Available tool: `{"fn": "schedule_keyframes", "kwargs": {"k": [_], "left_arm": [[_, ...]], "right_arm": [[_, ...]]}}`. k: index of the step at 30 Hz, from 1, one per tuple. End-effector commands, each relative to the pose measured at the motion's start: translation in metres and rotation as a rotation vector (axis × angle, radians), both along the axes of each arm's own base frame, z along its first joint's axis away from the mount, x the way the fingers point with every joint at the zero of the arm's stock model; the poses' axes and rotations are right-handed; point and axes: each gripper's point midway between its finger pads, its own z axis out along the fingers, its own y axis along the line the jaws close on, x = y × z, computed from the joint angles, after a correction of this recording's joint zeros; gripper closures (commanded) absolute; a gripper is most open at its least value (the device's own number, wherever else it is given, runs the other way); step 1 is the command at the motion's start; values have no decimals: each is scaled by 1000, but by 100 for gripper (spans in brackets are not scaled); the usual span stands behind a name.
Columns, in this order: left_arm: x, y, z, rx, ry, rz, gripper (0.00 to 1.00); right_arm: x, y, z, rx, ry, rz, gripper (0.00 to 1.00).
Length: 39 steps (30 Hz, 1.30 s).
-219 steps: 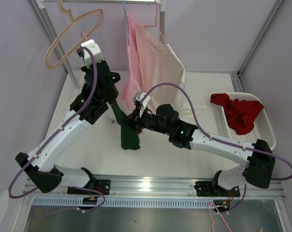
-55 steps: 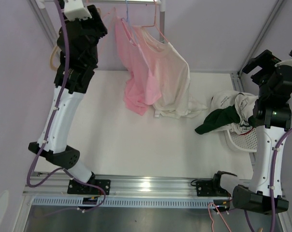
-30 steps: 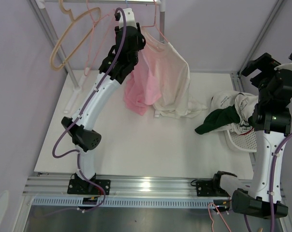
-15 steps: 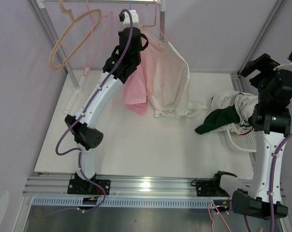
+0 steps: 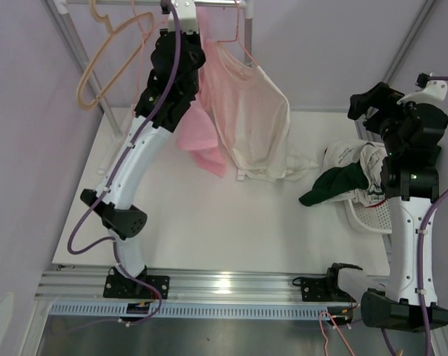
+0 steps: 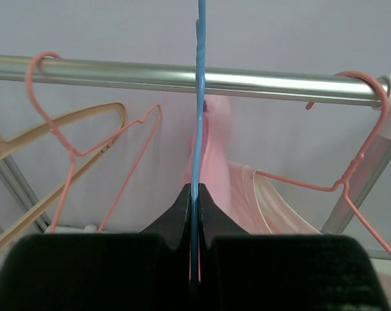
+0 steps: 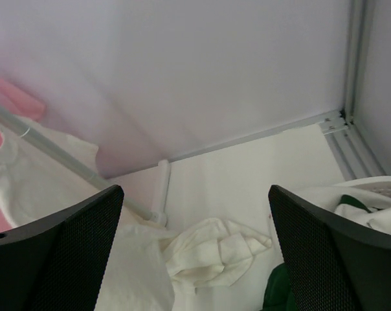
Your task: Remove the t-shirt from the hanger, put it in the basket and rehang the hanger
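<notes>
A pink t-shirt [image 5: 200, 135] hangs from a thin blue hanger [image 6: 198, 97] lifted off the metal rail [image 6: 118, 72]. In the left wrist view my left gripper [image 6: 194, 188] is shut on the blue hanger's wire just below the rail, and the pink t-shirt [image 6: 213, 152] drapes behind it. The left arm [image 5: 168, 70] reaches up to the rail. My right gripper [image 5: 367, 104] is raised at the far right, away from the rail. It stands open [image 7: 195, 246] with nothing between its fingers.
A cream t-shirt [image 5: 254, 119] hangs on a pink wire hanger [image 6: 351, 175] right of the pink one. An empty pink wire hanger [image 6: 66, 149] and a beige hanger [image 5: 109, 52] hang at left. A white basket [image 5: 372, 215] holds white and green garments [image 5: 335, 185].
My left gripper closed on the blue hanger wire and the arm shifted left along the rail, swinging the pink t-shirt left. The right gripper turned slightly left, still open.
</notes>
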Motion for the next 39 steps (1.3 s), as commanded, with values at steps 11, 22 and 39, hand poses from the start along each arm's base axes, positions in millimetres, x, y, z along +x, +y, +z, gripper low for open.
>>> {"fn": "schedule_keyframes", "kwargs": {"k": [11,22,39], "left_arm": [[-118,35,55,-161,-111,22,99],[-109,9,-31,-249,103,48,99],[-122,-20,-73,-287,213,78,99]], "right_arm": [[-49,188,3,-100,-56,619,1],[-140,304,-31,-113,-114,1073,2],[-122,371,-46,-109,-297,1089,2]]}}
